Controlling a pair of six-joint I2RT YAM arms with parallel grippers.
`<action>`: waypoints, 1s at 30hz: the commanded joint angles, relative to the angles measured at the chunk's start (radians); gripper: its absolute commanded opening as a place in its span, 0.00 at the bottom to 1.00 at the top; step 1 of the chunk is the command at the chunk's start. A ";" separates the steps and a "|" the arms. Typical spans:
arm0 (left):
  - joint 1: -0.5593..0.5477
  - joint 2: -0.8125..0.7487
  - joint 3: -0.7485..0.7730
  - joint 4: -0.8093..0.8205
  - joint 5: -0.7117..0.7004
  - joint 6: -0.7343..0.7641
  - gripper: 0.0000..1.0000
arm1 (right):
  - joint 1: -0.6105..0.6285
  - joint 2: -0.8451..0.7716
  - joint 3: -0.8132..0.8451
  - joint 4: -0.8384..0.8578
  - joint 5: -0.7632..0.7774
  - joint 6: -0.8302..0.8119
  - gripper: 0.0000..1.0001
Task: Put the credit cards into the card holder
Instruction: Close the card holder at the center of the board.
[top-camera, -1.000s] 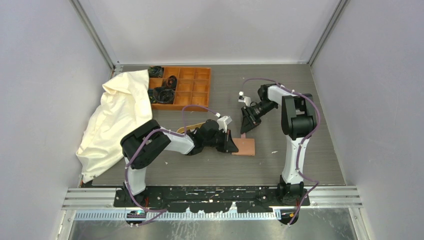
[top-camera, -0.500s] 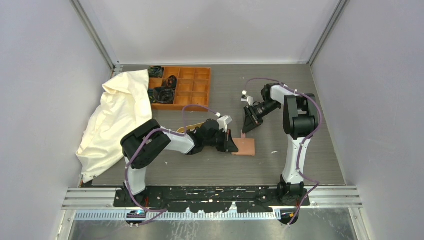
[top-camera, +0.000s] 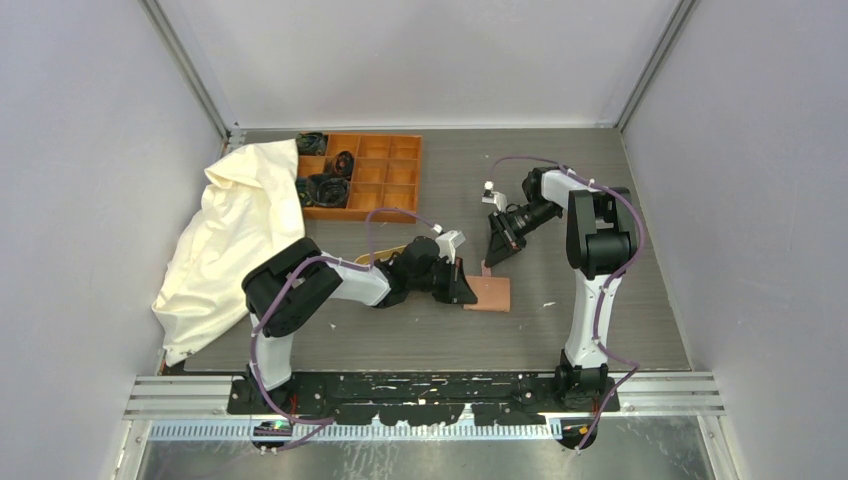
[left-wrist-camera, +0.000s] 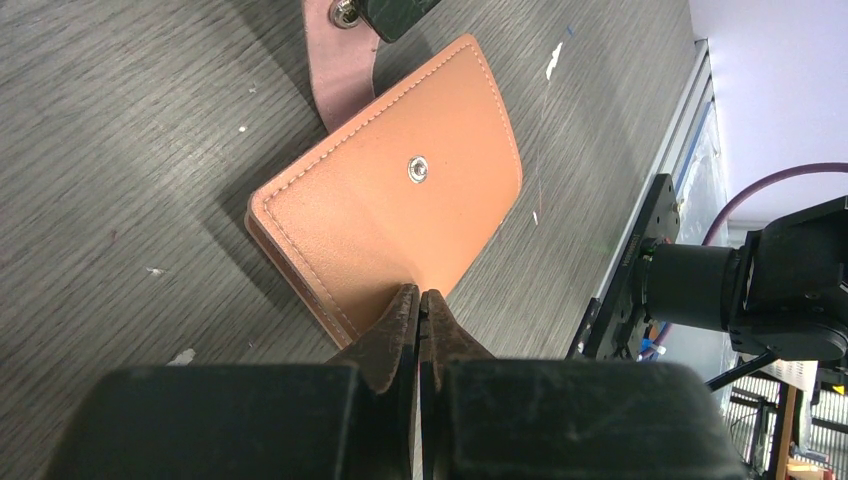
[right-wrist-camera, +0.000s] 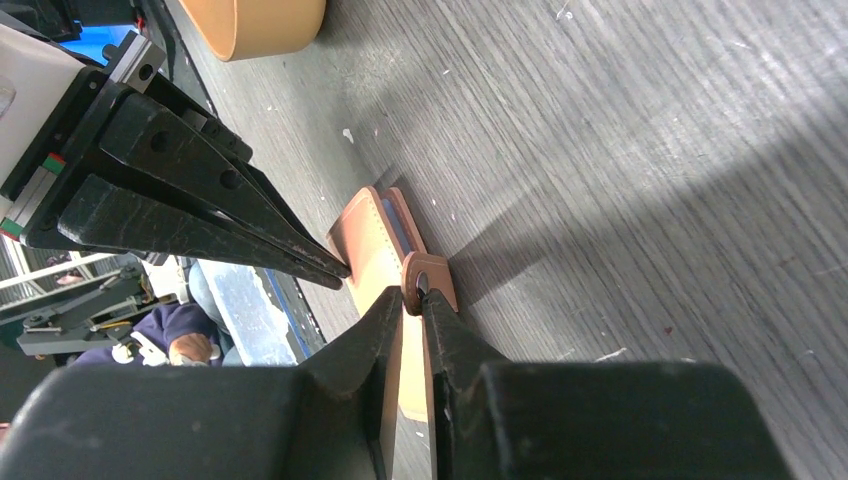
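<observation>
The card holder (top-camera: 492, 293), a reddish-brown leather wallet, lies folded shut on the table, its snap stud facing up in the left wrist view (left-wrist-camera: 400, 210). My left gripper (top-camera: 468, 295) is shut, and its tips (left-wrist-camera: 418, 293) rest on the holder's near edge. My right gripper (top-camera: 490, 262) is shut on the holder's snap strap (right-wrist-camera: 430, 280) and holds the strap lifted off the table. A thin bluish strip (right-wrist-camera: 397, 222) shows between the holder's layers. I cannot tell if it is a card. No loose credit cards are in view.
An oval wooden tray (top-camera: 385, 252) sits behind my left arm and also shows in the right wrist view (right-wrist-camera: 255, 22). An orange compartment box (top-camera: 365, 175) with dark items stands at the back left. A white cloth (top-camera: 235, 240) covers the left side.
My right arm has shifted slightly to the right and its gripper has just closed on the strap. My left arm and the card holder have not moved.
</observation>
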 joint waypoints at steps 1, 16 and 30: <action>0.011 0.029 0.019 -0.056 -0.030 0.029 0.00 | -0.005 -0.061 0.029 -0.023 -0.036 -0.017 0.19; 0.010 0.038 0.029 -0.067 -0.017 0.029 0.00 | -0.005 -0.072 0.025 -0.012 -0.041 -0.013 0.23; 0.010 0.044 0.033 -0.073 -0.017 0.028 0.00 | -0.007 -0.094 0.003 0.031 -0.032 0.019 0.17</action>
